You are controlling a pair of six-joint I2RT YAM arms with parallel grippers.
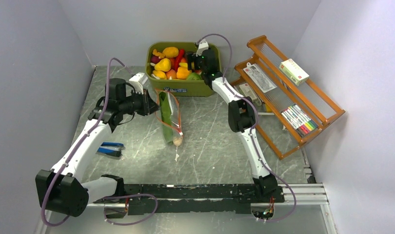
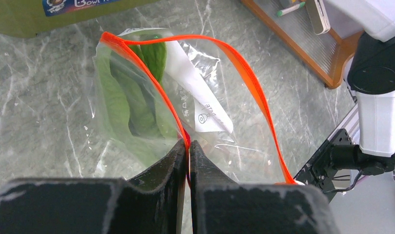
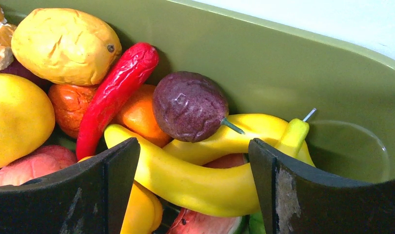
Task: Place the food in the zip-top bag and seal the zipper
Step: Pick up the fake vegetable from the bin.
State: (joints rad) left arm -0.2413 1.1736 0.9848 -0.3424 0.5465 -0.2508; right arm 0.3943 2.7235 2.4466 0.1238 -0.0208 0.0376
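The clear zip-top bag [image 1: 170, 117] hangs from my left gripper with its mouth held open. Green leaves [image 2: 132, 97] and a white label show inside it, and a small pale piece [image 1: 177, 141] sits at its near end. My left gripper [image 2: 189, 146] is shut on the red-orange zipper [image 2: 244, 73] at the mouth's near edge. My right gripper [image 3: 193, 153] hangs open inside the olive-green tub [image 1: 186, 87], its fingers either side of a yellow banana [image 3: 195, 180]. Just beyond lie a purple round fruit [image 3: 189, 105] and the red chili [image 3: 117, 92].
The tub holds several more toy fruits in yellow, orange and red. A wooden rack [image 1: 293, 97] with packets, a white box and markers stands at the right. A blue and black tool [image 1: 110, 148] lies near the left arm. Grey walls close in on three sides.
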